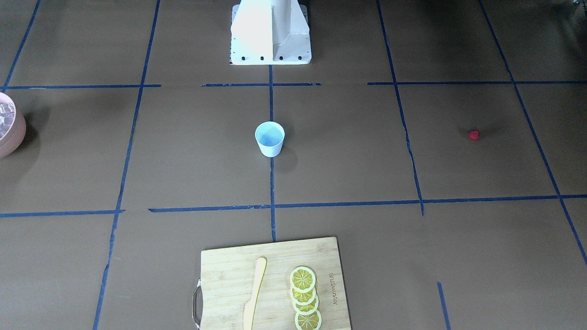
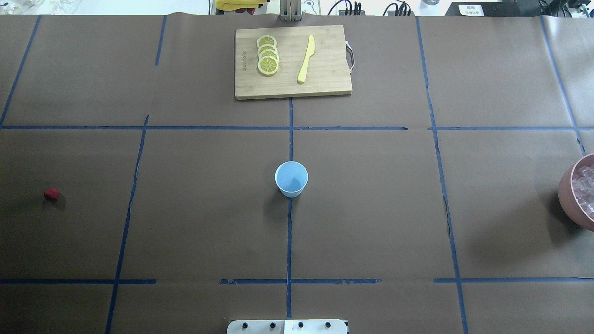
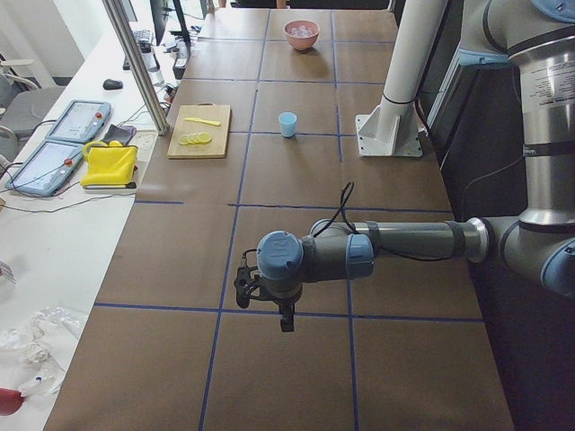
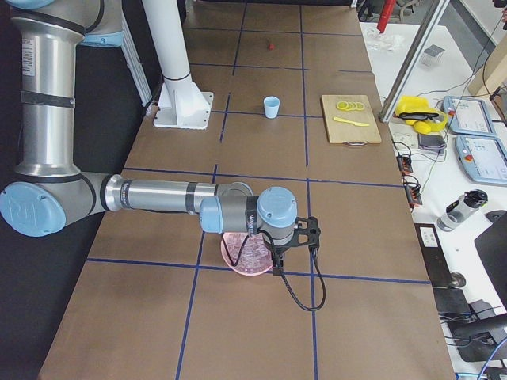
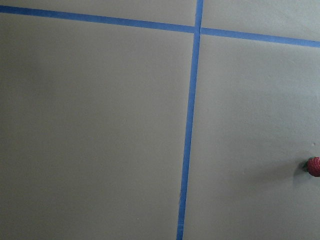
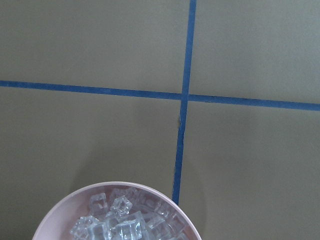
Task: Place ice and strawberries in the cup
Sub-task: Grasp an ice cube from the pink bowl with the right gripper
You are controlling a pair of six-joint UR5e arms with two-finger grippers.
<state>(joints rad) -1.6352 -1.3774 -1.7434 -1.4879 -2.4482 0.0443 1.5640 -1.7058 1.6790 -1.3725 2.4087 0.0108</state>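
The white cup [image 2: 291, 178] with a pale-blue inside stands upright at the table's middle; it also shows in the front view [image 1: 269, 137]. The tiny red strawberry [image 2: 51, 194] lies alone at the table's left end and sits at the right edge of the left wrist view [image 5: 314, 166]. The ice [image 6: 120, 220] is a pile of clear cubes in the pink bowl [image 2: 568, 195] at the right end. My left gripper [image 3: 284, 321] hangs above the table near the strawberry's end. My right gripper [image 4: 277, 265] hangs over the bowl. Both are open.
A wooden cutting board [image 2: 325, 83] with several lemon slices [image 2: 267, 61] and a yellow knife [image 2: 306, 58] lies at the far middle edge. The robot's white base [image 1: 270, 34] stands at the near middle. Blue tape lines cross the brown table cover.
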